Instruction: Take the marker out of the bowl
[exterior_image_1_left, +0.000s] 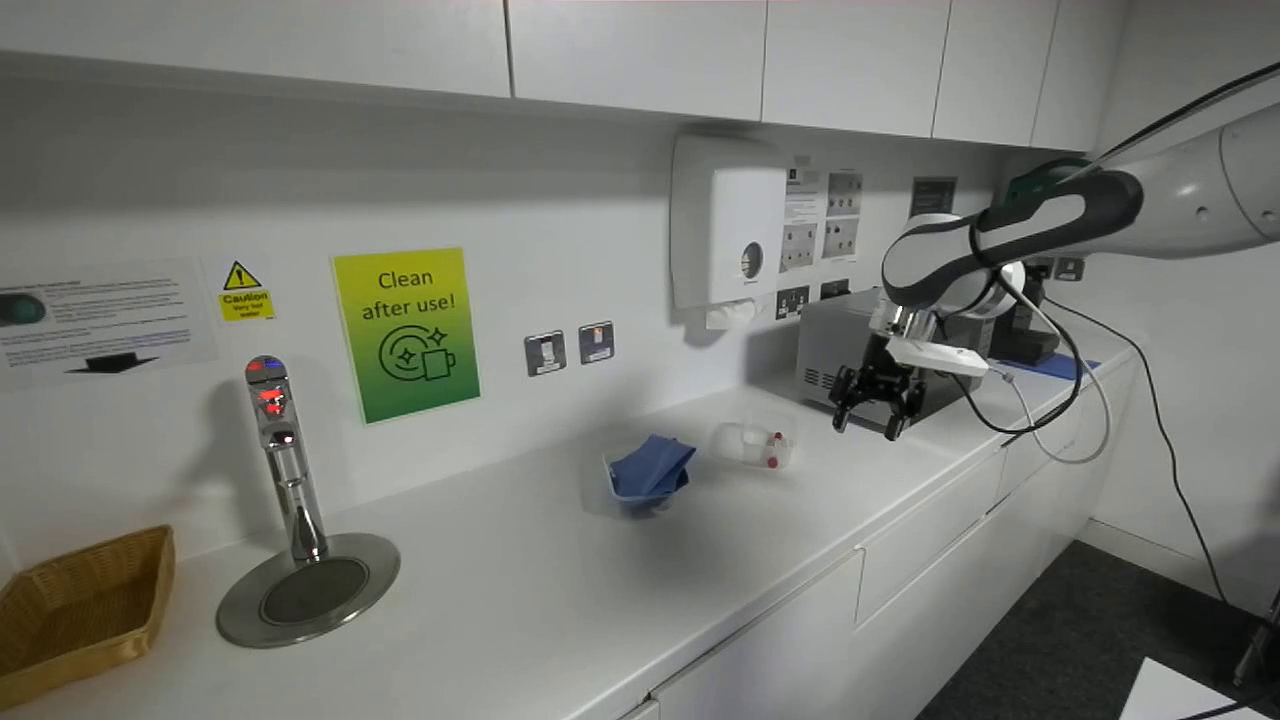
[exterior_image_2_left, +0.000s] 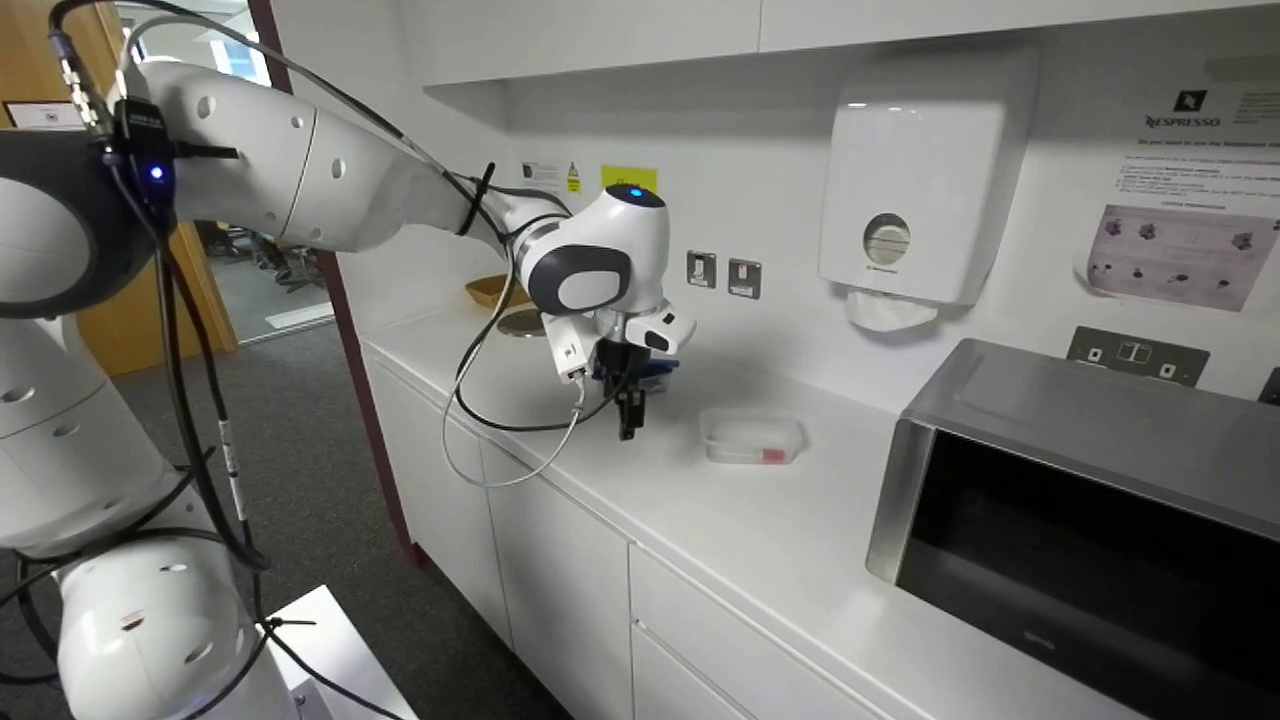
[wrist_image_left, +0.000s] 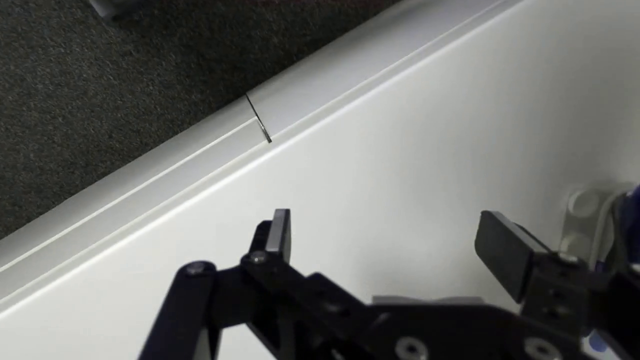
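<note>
Hovering with jaws apart, the black two-fingered gripper (exterior_image_1_left: 866, 427) has, below and beside it in the clear rectangular plastic bowl (exterior_image_2_left: 732, 452), what looks like the red-tipped marker (exterior_image_2_left: 773, 455) (likely light, stiff, slick), best pinched mid-barrel.

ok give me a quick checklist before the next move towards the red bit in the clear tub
1. Fingers open: ok, spread apart, nothing held.
2. Fingers lined up over the tub: not ok, the wrist view shows counter between them.
3. Tub upright on the counter: ok.
4. Red bit inside the tub: ok, seen in both exterior views.
5. Red bit is the marker: cannot tell, too small.
6. Blue cloth away from the tub: ok, it sits apart.
</note>
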